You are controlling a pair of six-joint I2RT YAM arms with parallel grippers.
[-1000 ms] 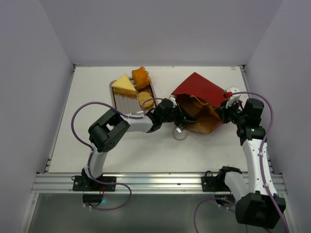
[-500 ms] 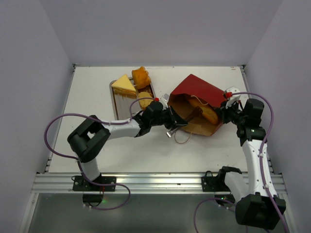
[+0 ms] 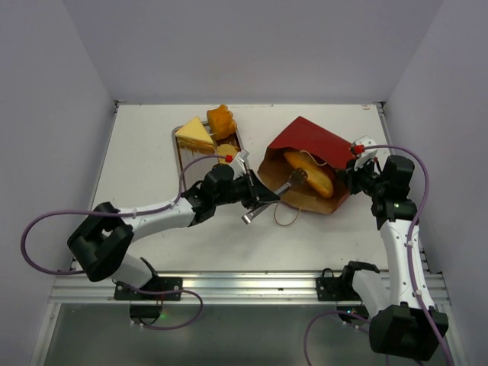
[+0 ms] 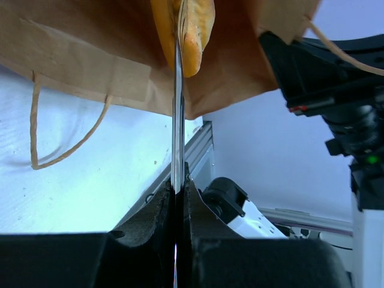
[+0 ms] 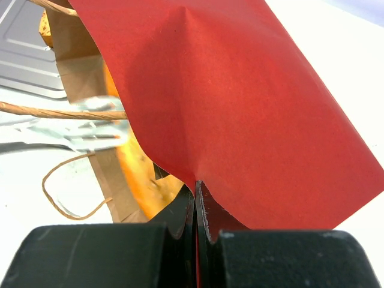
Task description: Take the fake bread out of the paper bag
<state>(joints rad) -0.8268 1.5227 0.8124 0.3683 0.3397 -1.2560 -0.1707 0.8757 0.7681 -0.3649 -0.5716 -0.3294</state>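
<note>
— Two hands: what is each doing?
— The left hand point(image 4: 178, 186) is pressed tight on the thin handle of a silver utensil point(image 3: 276, 192). The right hand point(image 5: 196, 193) pinches the red wall of the paper bag point(image 3: 309, 136) on its right side.
— Where does the utensil reach?
— Its tip meets the near end of a long loaf point(image 3: 311, 169) inside the bag's open mouth, against the brown inner paper.
— And the bag?
— On its side on the worktop point(image 3: 137, 164), mouth toward the left arm, one loop handle point(image 3: 286, 215) lying in front.
— Other bread?
— A pale wedge point(image 3: 194, 135) and a round slice point(image 3: 223, 151) sit on the metal tray point(image 3: 178, 149), an orange-brown bun point(image 3: 221, 120) at its far corner, left of the bag.
</note>
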